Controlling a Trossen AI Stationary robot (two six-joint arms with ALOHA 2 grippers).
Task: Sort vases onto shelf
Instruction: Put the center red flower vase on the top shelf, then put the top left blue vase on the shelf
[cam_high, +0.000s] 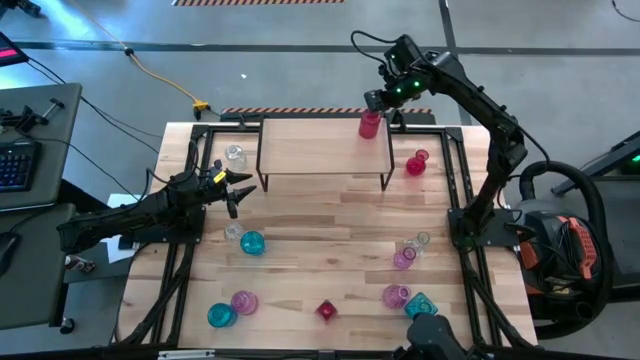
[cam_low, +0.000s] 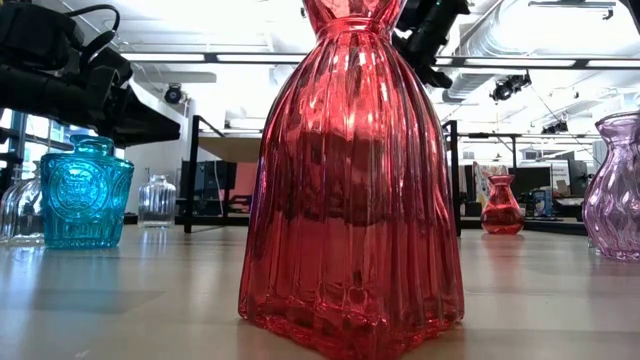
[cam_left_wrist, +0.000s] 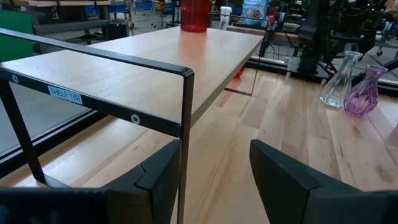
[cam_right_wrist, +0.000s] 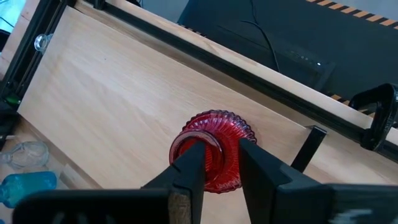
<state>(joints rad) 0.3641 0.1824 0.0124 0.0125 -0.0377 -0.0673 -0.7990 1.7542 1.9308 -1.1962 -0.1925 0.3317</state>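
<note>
The shelf, a light wood top on thin black legs, stands at the table's far middle. A red ribbed vase stands upright on its base on the shelf top near the far right corner. My right gripper hovers over it, open, one finger over the vase's mouth and the other outside its rim; I see no hold. My left gripper waits open at the shelf's left end, facing its corner leg. Several more vases stand on the table.
On the table stand a clear vase, a teal one, a red one right of the shelf, pink and clear ones, and pink, teal and red ones along the near edge. The table's middle is bare wood.
</note>
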